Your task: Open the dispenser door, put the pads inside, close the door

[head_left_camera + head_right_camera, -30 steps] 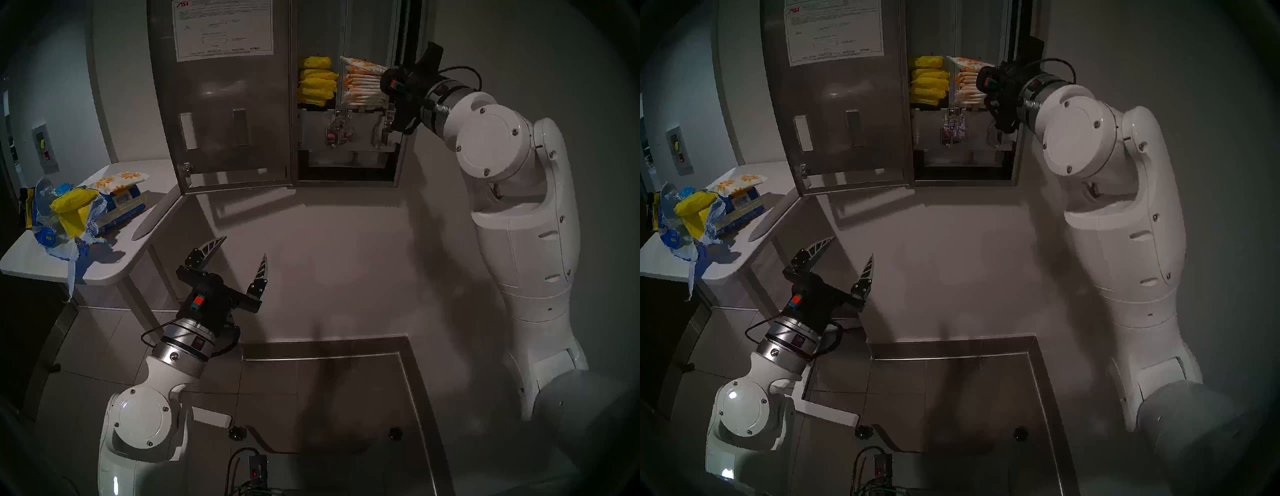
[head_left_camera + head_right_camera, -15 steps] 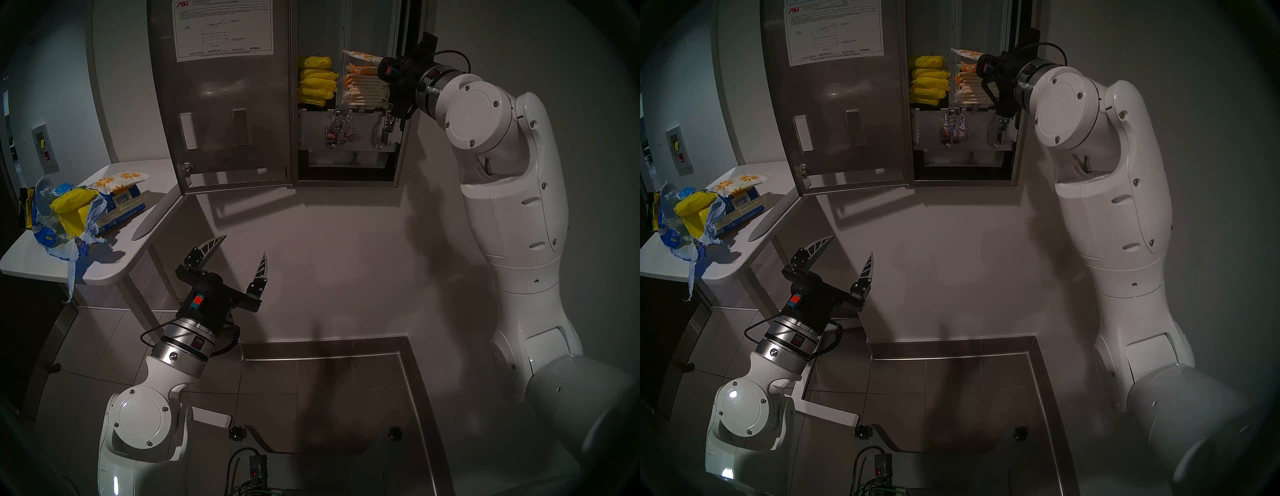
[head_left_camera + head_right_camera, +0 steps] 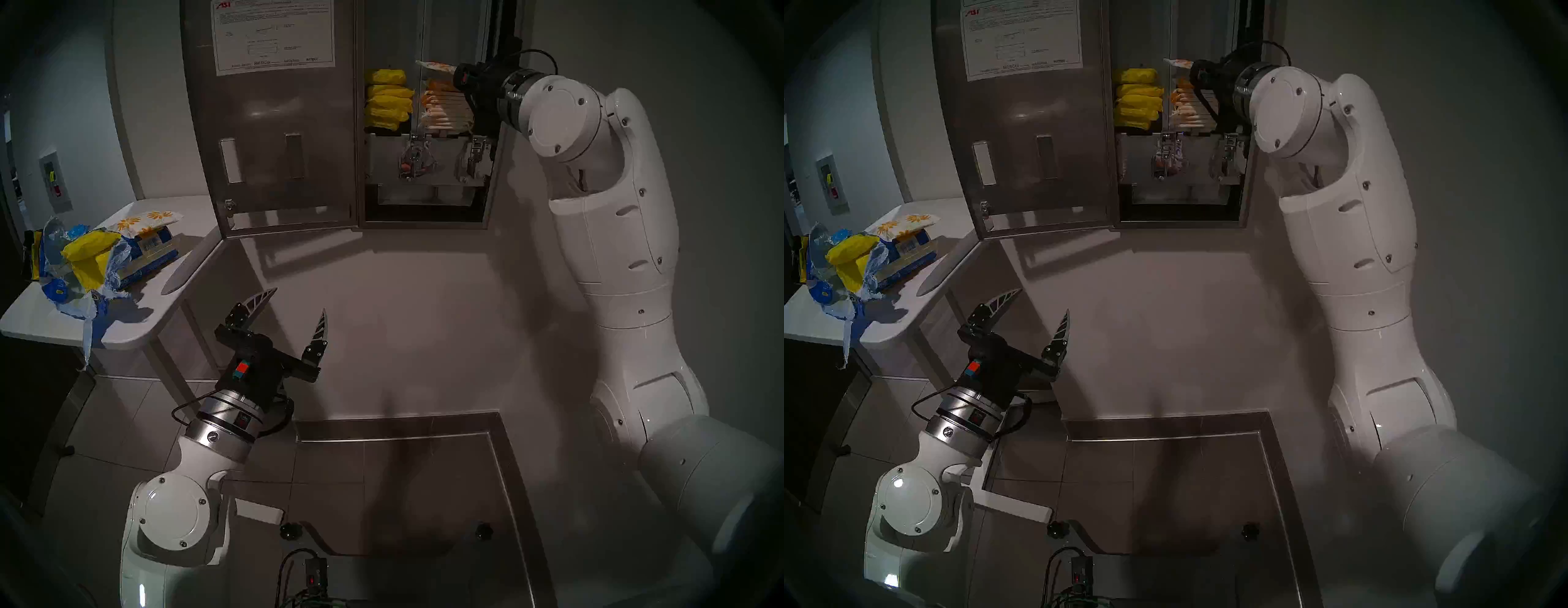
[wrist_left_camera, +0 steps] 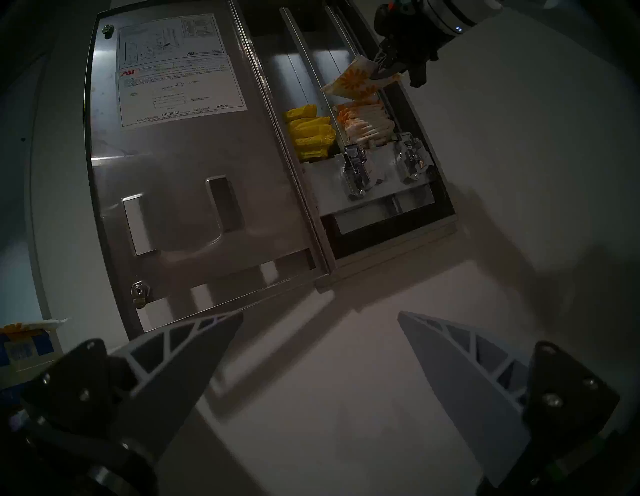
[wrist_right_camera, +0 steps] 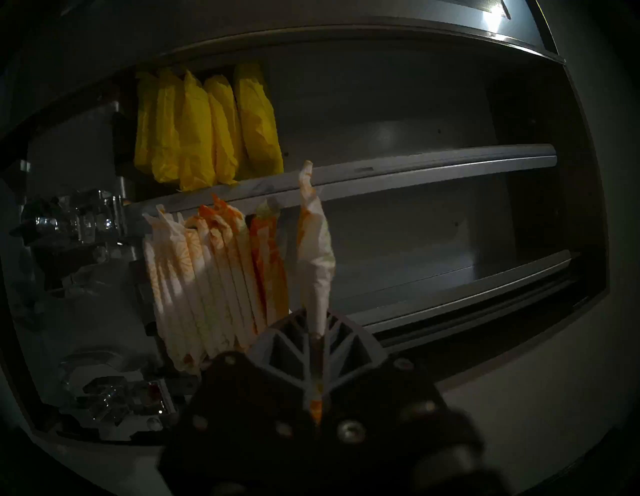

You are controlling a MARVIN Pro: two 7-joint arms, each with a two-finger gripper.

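The steel dispenser door (image 3: 275, 140) hangs swung open to the left, its white instruction sheet (image 3: 271, 34) facing me. My right gripper (image 5: 317, 325) is shut on one daisy-printed pad (image 5: 315, 249), held in the right-hand chute just above a stack of the same pads (image 3: 445, 108). That held pad (image 4: 360, 79) shows tilted in the left wrist view. Another daisy pad (image 3: 148, 220) lies on the white side table (image 3: 127, 331). Low down, by the wall under the cabinet, my left gripper (image 3: 295, 305) stands open and holds nothing.
Yellow wrapped packets (image 3: 388, 99) fill the bottom of the left chute. A torn blue-and-yellow plastic bag (image 3: 80, 267) lies on the side table. Two chrome lever mechanisms (image 3: 413, 159) sit below the chutes. A steel-edged tile baseboard runs along the foot of the walls ahead of my base.
My right arm has risen and pushed further left into the cabinet, carrying the pad up above the stack. The left arm has stayed put.
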